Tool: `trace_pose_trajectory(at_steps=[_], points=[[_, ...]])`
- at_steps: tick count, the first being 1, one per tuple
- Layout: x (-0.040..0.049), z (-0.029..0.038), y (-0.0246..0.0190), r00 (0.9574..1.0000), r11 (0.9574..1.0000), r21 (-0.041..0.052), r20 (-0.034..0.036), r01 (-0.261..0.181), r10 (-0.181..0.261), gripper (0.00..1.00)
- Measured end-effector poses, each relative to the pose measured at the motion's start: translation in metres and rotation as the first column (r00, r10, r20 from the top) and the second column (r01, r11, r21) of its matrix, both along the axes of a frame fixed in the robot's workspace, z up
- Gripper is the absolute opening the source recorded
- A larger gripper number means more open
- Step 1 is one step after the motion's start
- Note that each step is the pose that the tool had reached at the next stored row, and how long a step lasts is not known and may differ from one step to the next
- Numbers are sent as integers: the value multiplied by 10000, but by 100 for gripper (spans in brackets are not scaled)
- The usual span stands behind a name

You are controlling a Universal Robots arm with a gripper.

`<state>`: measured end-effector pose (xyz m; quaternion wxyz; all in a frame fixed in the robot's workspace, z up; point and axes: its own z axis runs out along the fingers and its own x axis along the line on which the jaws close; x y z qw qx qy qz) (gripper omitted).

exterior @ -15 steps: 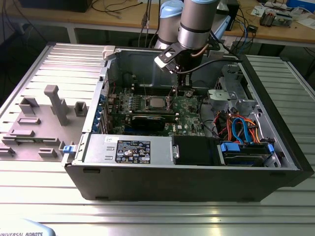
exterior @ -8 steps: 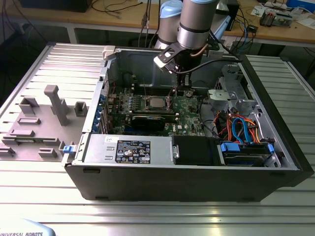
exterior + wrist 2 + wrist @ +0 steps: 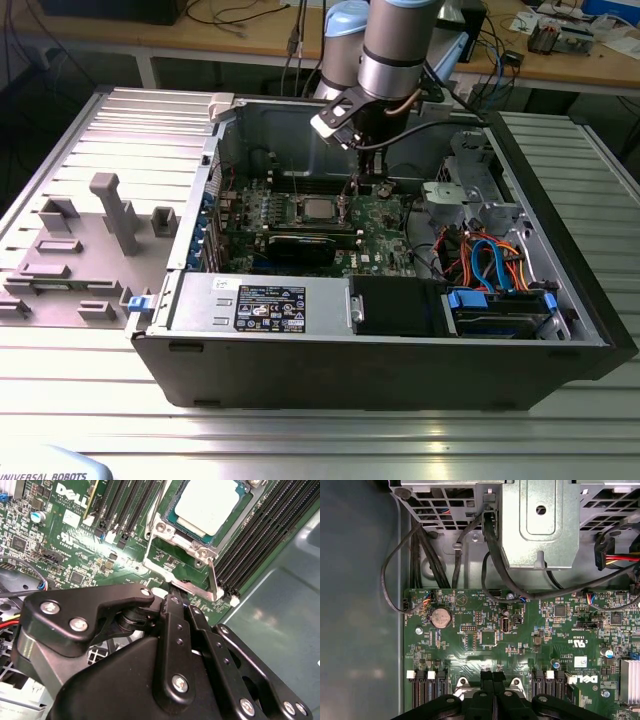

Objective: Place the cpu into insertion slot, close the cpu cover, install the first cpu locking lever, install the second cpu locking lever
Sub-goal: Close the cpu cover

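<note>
While the claw (image 3: 182, 604) hangs low over the green motherboard (image 3: 485, 630), fingers drawn together at a silvery cpu locking lever (image 3: 214, 577) — gripping it or not, I cannot tell — the cpu (image 3: 210, 505) lies framed by the lowered cpu cover (image 3: 175, 535).

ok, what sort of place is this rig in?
Probably an electronics lab or test workshop: an open computer case lies on a slotted aluminium table, with a cable-strewn workbench behind it.
</note>
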<state>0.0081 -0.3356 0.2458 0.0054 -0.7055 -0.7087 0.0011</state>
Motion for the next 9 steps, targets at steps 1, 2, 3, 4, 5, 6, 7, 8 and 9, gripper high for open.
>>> trace_pose_trajectory(at_steps=[1, 2, 3, 4, 5, 6, 7, 8, 9], points=[[-2, 0, 0, 10000, 10000, 0, 0, 0, 0, 11], [-4, 0, 0, 10000, 10000, -1, 0, 0, 0, 11], [-6, 0, 0, 10000, 10000, -1, 0, 0, 0, 11], [-8, 0, 0, 10000, 10000, 0, 0, 0, 0, 11], [-11, 0, 0, 10000, 10000, 0, 0, 0, 0, 11], [-13, 0, 0, 10000, 10000, -1, 0, 0, 0, 11], [-16, 0, 0, 10000, 10000, 0, 0, 0, 0, 11], [-19, 0, 0, 10000, 10000, 0, 0, 1, -1, 11], [-22, 0, 0, 10000, 10000, 0, 0, 0, 0, 11]])
